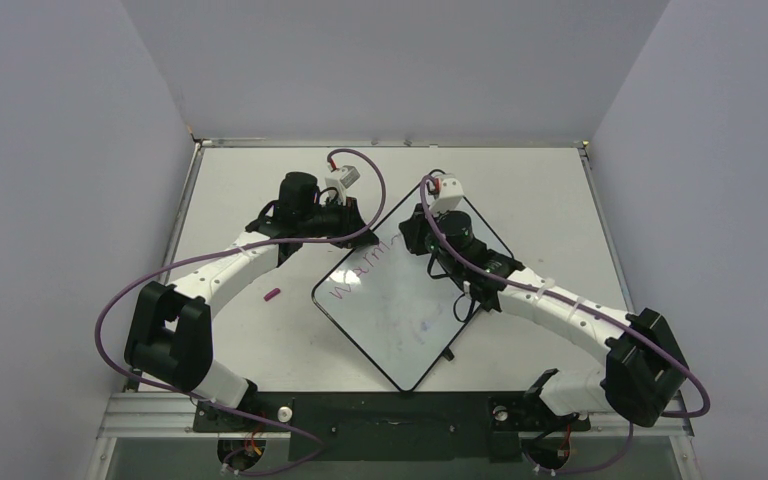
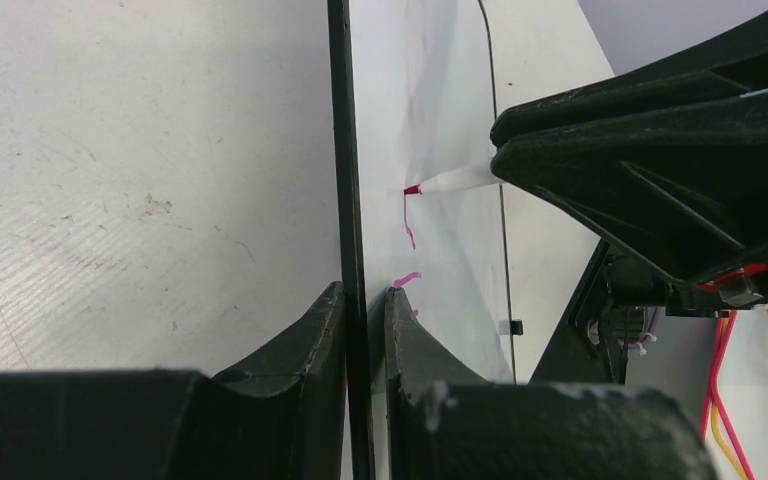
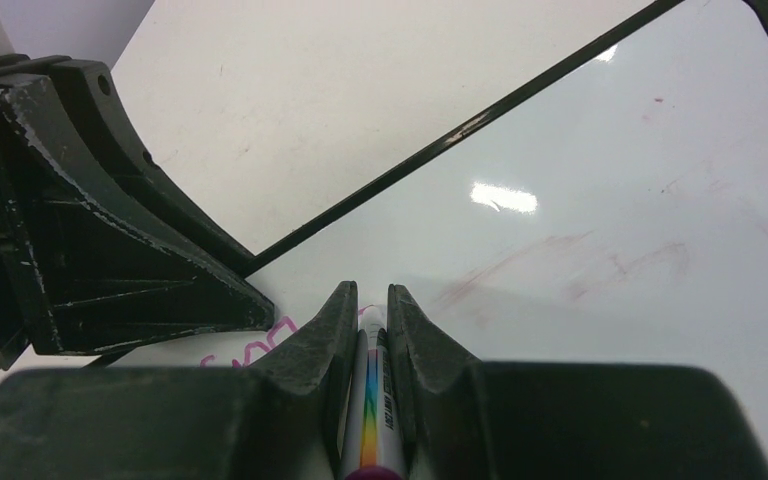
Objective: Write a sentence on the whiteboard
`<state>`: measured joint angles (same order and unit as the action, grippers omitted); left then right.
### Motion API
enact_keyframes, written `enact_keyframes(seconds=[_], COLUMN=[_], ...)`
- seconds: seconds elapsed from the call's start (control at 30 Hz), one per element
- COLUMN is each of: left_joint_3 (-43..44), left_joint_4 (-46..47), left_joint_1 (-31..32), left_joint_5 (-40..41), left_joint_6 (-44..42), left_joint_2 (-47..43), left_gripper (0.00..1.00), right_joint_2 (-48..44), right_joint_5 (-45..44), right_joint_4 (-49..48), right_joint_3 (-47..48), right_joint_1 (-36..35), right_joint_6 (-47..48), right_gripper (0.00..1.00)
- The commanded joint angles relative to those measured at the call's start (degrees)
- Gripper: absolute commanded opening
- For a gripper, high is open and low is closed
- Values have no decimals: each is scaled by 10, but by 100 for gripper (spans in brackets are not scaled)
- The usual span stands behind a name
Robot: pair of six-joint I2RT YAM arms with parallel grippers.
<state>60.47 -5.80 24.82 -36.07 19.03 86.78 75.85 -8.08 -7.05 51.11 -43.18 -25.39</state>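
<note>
The whiteboard (image 1: 410, 335) lies turned like a diamond on the table. Pink letters reading roughly "Warm" (image 1: 358, 272) run along its upper left edge; they are the only part of the sentence that shows. My left gripper (image 1: 353, 230) is shut on the board's black rim (image 2: 340, 150), one finger on each side (image 2: 365, 300). My right gripper (image 1: 408, 238) is shut on a white marker with a rainbow stripe (image 3: 372, 400). The marker's pink tip (image 2: 412, 189) touches the board at the end of the letters (image 3: 260, 345).
A small pink marker cap (image 1: 273, 295) lies on the tabletop left of the board. Faint old purple smudges (image 1: 425, 325) mark the board's middle. Grey walls close in the table on three sides. The two grippers sit close together over the board's upper corner.
</note>
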Motion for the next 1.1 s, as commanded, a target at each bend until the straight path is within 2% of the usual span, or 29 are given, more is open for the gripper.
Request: enact_keyframes(seconds=[0.0,0.47,0.8,1.07], left_joint_3=[-1,0,1,0], left_joint_4=[6,5,3,3], left_joint_1=[-3,-3,-3,-3], left_joint_5=[42,43,43,43], left_joint_6=[-55,-56,-56,-56], left_joint_2=[-12,-10,-9,-10], left_gripper=[0,0,0,0], right_joint_2=[12,10,-23,-6], right_joint_5=[3,25,49,54], right_joint_4=[-16,-17,-28,-34], right_joint_3=[-2,3,7,26], right_joint_1=[9,20,15,14], right_joint_6=[-5,-4,-26,-32], right_gripper=[0,0,0,0])
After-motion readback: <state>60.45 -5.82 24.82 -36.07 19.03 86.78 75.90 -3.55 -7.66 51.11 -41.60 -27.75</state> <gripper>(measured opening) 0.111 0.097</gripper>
